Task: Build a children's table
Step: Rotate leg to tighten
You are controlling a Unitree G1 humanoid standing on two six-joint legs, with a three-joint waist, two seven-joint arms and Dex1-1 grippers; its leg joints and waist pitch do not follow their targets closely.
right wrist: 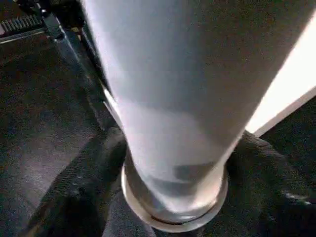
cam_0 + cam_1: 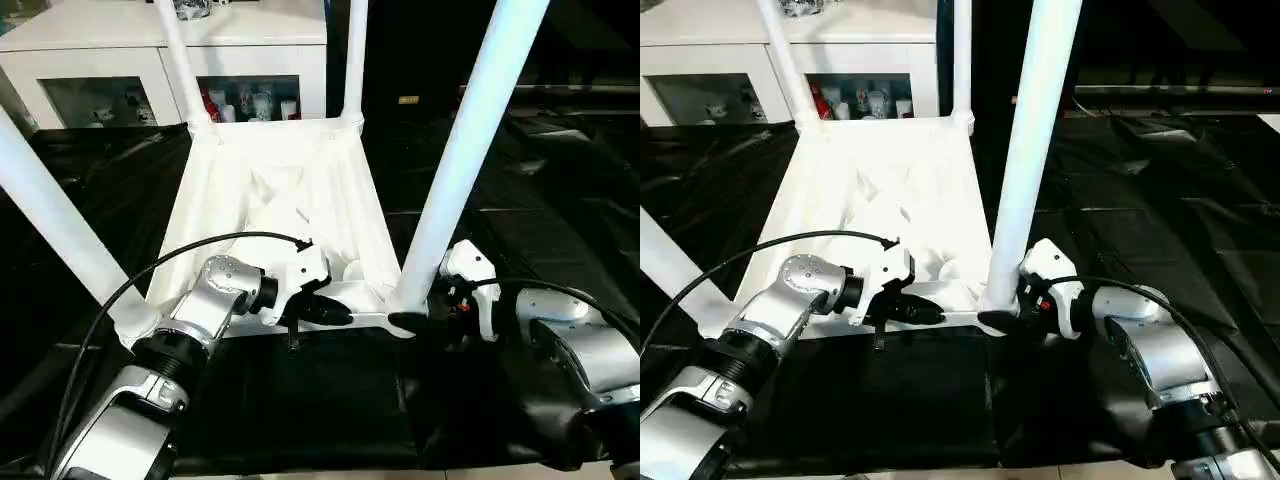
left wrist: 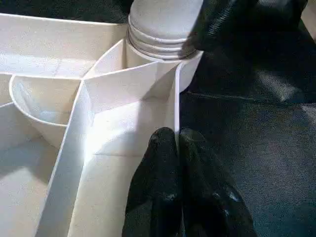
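Now, from the head cameras, I see the tabletop [image 2: 290, 200] lying upside down on the black-covered bench [image 2: 520, 200], ribs facing up, with four white legs rising from its corners. My left gripper [image 2: 335, 313] reaches in from the left and meets the near rim of the tabletop. My right gripper [image 2: 408, 322] sits at the foot of the near right leg [image 2: 465, 150], at the corner socket nearest me. A white cabinet [image 2: 90, 60] with glass doors stands behind the bench.

Next, the left wrist camera shows that arm's jaws brought together on the thin upright wall of the rim, one black finger [image 3: 153, 192] either side of it. Beyond them, the ridged base of the leg [image 3: 163, 24] sits in the round corner socket [image 3: 190, 64], with the other gripper's dark finger beside it.

Lastly, the right wrist camera looks close at the leg's lower end [image 1: 173, 148] and its collar. Dark fingers [image 1: 276, 182] flank it on both sides, so I judge these jaws clamped on the leg.

To do this step well, I would keep the left hold firm so the tabletop cannot slide, and press the leg straight down along its own axis, watching that the ridged collar seats evenly and the leg does not lean.
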